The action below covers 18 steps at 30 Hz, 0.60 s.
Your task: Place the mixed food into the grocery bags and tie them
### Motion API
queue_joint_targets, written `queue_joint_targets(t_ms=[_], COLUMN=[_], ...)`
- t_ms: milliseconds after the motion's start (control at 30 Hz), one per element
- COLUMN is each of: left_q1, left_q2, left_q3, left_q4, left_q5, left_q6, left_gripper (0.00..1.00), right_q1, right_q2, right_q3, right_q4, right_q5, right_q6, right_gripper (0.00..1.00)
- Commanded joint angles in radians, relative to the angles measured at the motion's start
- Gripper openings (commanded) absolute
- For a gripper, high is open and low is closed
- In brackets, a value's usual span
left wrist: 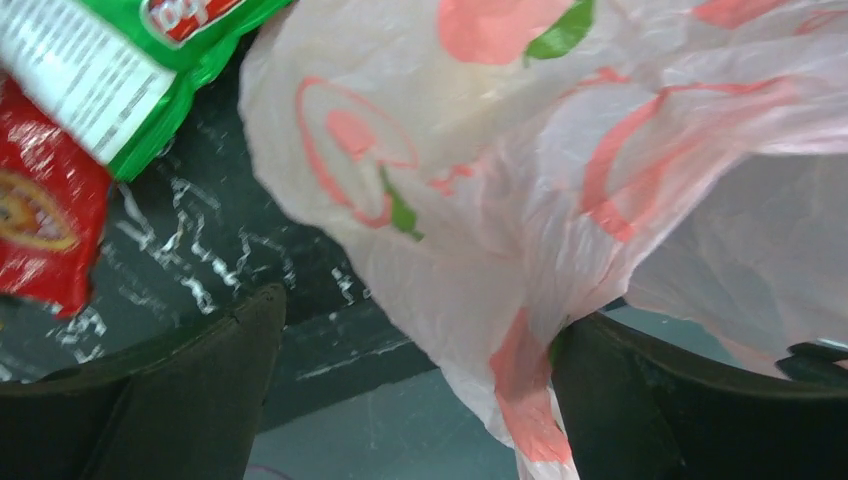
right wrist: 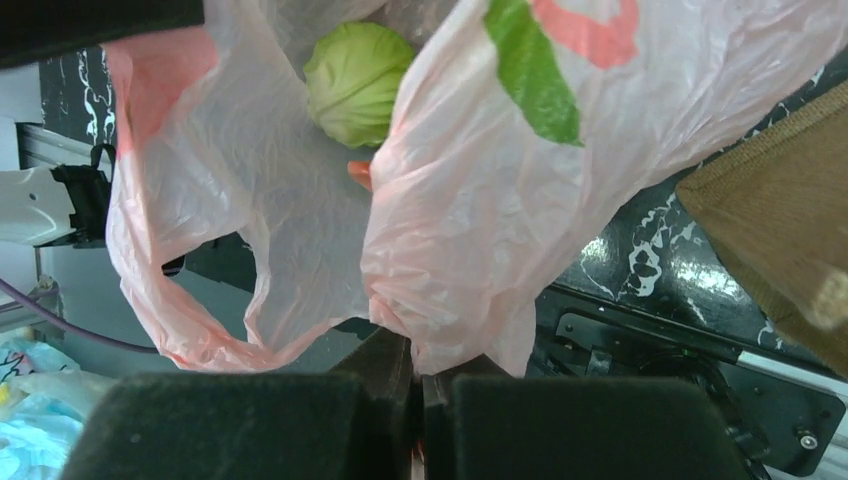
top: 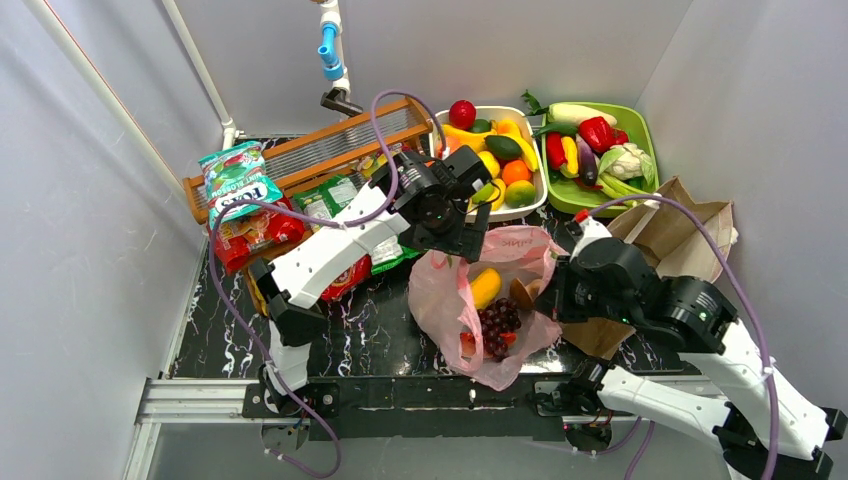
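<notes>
The pink rose-printed bag lies open at the table's middle, holding dark grapes, a yellow piece and a brown piece. My left gripper is at the bag's far rim. In the left wrist view the gripper is open wide, and bag film hangs against its right finger. My right gripper is at the bag's right rim. In the right wrist view the gripper is shut on a pinch of the bag. A green cabbage piece shows through the bag's mouth. The brown paper bag lies at the right.
A white fruit basket and a green vegetable tray stand at the back. Snack packets lie at the left by a wooden rack; green and red packets show in the left wrist view. White walls close in on both sides.
</notes>
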Motion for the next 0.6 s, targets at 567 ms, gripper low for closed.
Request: queue_joint_targets(t_ms=[567], left_q1=[-0.254], left_q2=[-0.22], left_q3=[-0.069], left_q4=[-0.277], left_q5=[0.045], left_q6=[-0.274], left_gripper=[0.98], right_q1=[0.007], right_q2=[0.084], right_q3=[-0.078], right_q4=[0.141], right_q5=[-0.1], right_q6=[-0.072], right_gripper=[0.01])
